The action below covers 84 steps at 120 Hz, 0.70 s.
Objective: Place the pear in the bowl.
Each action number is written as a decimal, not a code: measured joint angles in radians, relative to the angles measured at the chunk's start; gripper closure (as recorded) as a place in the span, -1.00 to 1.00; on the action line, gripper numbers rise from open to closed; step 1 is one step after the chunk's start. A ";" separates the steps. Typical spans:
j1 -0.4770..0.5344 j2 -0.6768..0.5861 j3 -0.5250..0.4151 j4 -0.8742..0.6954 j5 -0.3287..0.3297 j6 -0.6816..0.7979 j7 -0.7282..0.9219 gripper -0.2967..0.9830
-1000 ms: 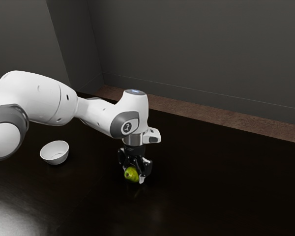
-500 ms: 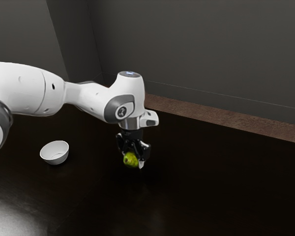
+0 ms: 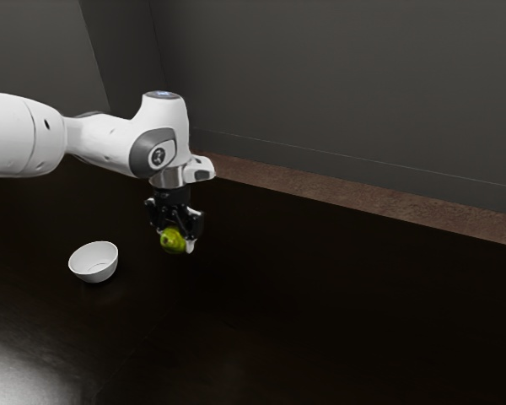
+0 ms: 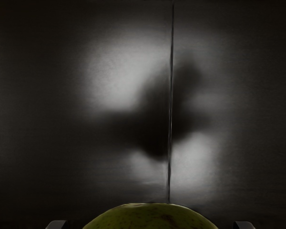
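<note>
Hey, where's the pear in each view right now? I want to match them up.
Exterior view: the pear is left of centre, gripped by the tool, to the right of the bowl.
Wrist view: the pear is at the lower edge, near the middle.
Shared landmark: the dark tabletop.

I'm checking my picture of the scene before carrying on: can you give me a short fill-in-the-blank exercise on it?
The claw is shut on the pear, so the number of pears it holds is ____.
Of the pear and the bowl, the one resting on the table is the ____.
The colour of the bowl is ____.
In the exterior view, the bowl is to the ____ of the pear.
Missing words: one; bowl; white; left.
</note>
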 joint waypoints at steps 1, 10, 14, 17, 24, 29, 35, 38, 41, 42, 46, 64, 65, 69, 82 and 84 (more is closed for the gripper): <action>0.001 0.000 0.003 0.000 0.000 -0.001 0.002 0.04; 0.013 -0.003 0.033 0.003 0.003 -0.006 0.024 0.04; 0.018 -0.004 0.049 0.003 0.003 -0.007 0.034 0.04; 0.023 -0.004 0.057 0.004 0.003 -0.008 0.042 0.04; 0.032 -0.004 0.084 0.004 0.002 -0.010 0.062 0.04; 0.036 -0.004 0.100 0.005 0.001 -0.011 0.077 0.04; 0.042 -0.004 0.123 0.010 -0.001 -0.012 0.096 0.04; 0.043 -0.004 0.134 0.013 -0.002 -0.013 0.106 0.04; 0.046 -0.005 0.146 0.015 -0.002 -0.015 0.115 0.04; 0.047 -0.006 0.149 0.016 -0.003 -0.015 0.118 0.04; 0.050 -0.011 0.159 0.016 -0.003 -0.017 0.131 0.04; 0.055 -0.091 0.186 -0.061 -0.001 -0.028 0.182 0.04; 0.055 -0.098 0.187 -0.069 -0.001 -0.028 0.184 0.04; 0.056 -0.128 0.193 -0.105 0.001 -0.028 0.194 0.04; 0.054 -0.195 0.211 -0.202 0.014 -0.022 0.222 0.03; 0.055 -0.202 0.216 -0.214 0.018 -0.021 0.225 0.04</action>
